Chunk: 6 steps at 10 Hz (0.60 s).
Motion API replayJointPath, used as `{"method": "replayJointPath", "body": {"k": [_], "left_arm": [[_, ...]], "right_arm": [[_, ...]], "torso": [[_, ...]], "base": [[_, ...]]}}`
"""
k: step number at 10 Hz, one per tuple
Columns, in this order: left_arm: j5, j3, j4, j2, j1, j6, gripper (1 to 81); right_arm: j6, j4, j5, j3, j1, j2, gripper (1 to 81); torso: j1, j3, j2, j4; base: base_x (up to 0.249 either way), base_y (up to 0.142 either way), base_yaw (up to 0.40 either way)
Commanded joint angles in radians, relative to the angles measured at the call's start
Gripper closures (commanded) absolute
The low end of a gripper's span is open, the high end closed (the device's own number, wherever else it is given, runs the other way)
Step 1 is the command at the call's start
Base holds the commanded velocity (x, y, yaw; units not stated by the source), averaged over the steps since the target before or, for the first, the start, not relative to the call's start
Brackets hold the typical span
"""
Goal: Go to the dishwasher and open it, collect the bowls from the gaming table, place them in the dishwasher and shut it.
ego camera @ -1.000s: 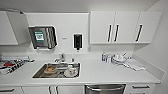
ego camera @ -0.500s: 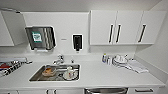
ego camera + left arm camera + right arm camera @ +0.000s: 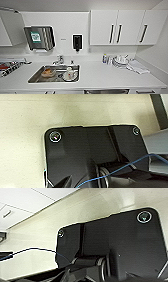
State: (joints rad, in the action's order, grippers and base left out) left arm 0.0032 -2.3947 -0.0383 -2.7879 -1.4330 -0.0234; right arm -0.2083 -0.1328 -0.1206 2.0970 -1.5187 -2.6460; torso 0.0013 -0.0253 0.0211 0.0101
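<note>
The dishwasher point(image 3: 106, 91) is showing as a strip of steel front at the bottom edge of the head view, under the white table point(image 3: 100, 75) and right of the sink point(image 3: 53, 73); most of it is cut off, so its handle is hard to make out. Since a second ago the whole scene has been sliding down and growing, meaning the robot is closing in, a good sign for the opening step. Dishes are sitting in the sink, more point(image 3: 121, 61) are stacked near the wall cabinets point(image 3: 125, 27). Whether either arm's jaws are open or closed I cannot tell.
</note>
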Motion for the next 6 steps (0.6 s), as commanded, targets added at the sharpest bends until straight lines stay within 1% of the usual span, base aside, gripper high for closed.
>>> {"method": "replayJointPath", "body": {"k": [1, 3, 4, 5, 6], "left_arm": [[0.052, 0.008, -0.011, 0.013, 0.055, -0.003, 1.0], [0.049, 0.018, -0.012, 0.026, 0.044, -0.003, 1.0], [0.012, 0.045, -0.012, 0.053, 0.032, -0.003, 1.0], [-0.080, 0.101, -0.012, 0.102, 0.013, -0.003, 1.0], [-0.132, 0.153, -0.011, 0.149, 0.007, -0.001, 1.0]], "right_arm": [[0.001, -0.010, 0.038, -0.014, 0.045, 0.024, 1.0], [-0.003, -0.008, 0.038, -0.026, 0.044, 0.035, 1.0], [-0.008, -0.008, 0.038, -0.043, 0.042, 0.047, 1.0], [-0.011, -0.007, 0.036, -0.072, 0.044, 0.070, 1.0], [-0.011, -0.007, 0.036, -0.117, 0.044, 0.102, 1.0]], "torso": [[0.000, 0.000, 0.000, 0.000], [0.000, 0.000, 0.000, 0.000], [0.000, 0.000, 0.000, 0.000], [0.000, 0.000, 0.000, 0.000], [0.000, 0.000, 0.000, 0.000]], "base": [[0.000, 0.000, 0.000], [0.000, 0.000, 0.000], [0.000, 0.000, 0.000], [0.000, 0.000, 0.000], [0.000, 0.000, 0.000]]}}
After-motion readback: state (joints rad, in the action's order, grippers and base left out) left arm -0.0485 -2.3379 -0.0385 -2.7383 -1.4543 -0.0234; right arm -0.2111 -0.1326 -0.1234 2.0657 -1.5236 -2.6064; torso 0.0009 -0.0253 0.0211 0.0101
